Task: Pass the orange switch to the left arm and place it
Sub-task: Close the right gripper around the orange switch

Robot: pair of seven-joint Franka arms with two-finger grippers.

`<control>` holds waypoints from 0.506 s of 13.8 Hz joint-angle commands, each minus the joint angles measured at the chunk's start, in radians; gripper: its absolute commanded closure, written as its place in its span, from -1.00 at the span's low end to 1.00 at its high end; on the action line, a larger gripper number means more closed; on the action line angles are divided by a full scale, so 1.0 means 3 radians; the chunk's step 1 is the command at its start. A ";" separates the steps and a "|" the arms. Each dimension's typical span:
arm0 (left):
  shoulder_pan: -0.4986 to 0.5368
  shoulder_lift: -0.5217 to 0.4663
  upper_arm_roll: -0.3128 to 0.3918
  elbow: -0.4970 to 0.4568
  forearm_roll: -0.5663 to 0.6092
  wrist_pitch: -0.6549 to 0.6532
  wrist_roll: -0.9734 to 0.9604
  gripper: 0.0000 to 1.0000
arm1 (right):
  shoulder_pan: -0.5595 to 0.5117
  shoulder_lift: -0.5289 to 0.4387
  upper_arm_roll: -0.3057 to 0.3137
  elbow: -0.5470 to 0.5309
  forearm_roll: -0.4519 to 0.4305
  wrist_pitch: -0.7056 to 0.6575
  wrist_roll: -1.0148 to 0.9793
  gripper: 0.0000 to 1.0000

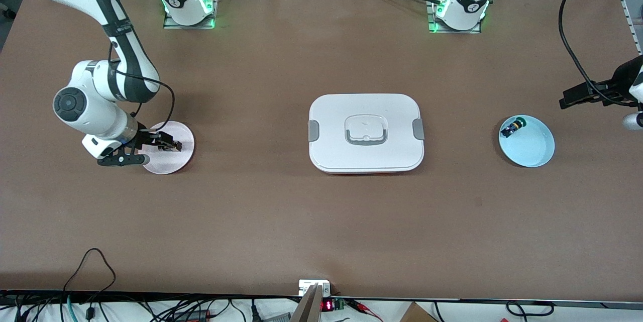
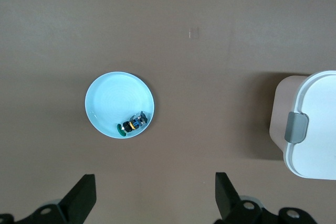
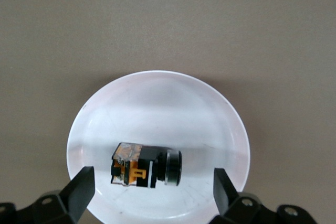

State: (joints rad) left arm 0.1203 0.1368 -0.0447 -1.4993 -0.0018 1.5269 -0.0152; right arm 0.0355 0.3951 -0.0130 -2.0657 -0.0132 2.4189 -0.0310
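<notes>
The orange switch [image 3: 144, 165] lies on its side on a small pink plate [image 1: 173, 161], black with an orange band and a silvery end. My right gripper [image 1: 168, 146] is low over that plate, open, with a finger at either end of the switch and apart from it; in the right wrist view the gripper [image 3: 152, 195] straddles it. In the front view the fingers hide only part of the switch. My left gripper [image 1: 582, 96] is open and empty, high over bare table at the left arm's end; it shows in the left wrist view [image 2: 156, 198]. The white box [image 1: 366, 132] sits mid-table between the plates.
A light blue plate [image 1: 532, 146] at the left arm's end holds a small black part with a green cap [image 1: 513, 126]; the plate [image 2: 113, 98], the part [image 2: 132, 124] and the box's end [image 2: 315, 129] show in the left wrist view. Cables run along the table's front edge.
</notes>
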 commanded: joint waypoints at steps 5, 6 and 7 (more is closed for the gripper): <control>0.0003 0.0035 0.0001 0.0084 -0.0045 -0.0063 -0.0036 -1.00 | 0.0097 0.0217 0.0007 -0.0007 0.0024 0.0174 0.0180 -1.00; 0.0003 0.0035 0.0001 0.0089 -0.0045 -0.0063 -0.0041 -1.00 | 0.0091 0.0227 0.0007 -0.0022 0.0024 0.0220 0.0165 -1.00; 0.0003 0.0035 -0.0004 0.0089 -0.0040 -0.0063 -0.0056 -1.00 | 0.0091 0.0237 0.0007 -0.0022 0.0024 0.0226 0.0165 -1.00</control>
State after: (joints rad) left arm 0.1203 0.1368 -0.0448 -1.4993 -0.0018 1.5269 -0.0163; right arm 0.0650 0.4634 -0.0130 -2.0658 -0.0122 2.4643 0.0165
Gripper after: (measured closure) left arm 0.000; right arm 0.000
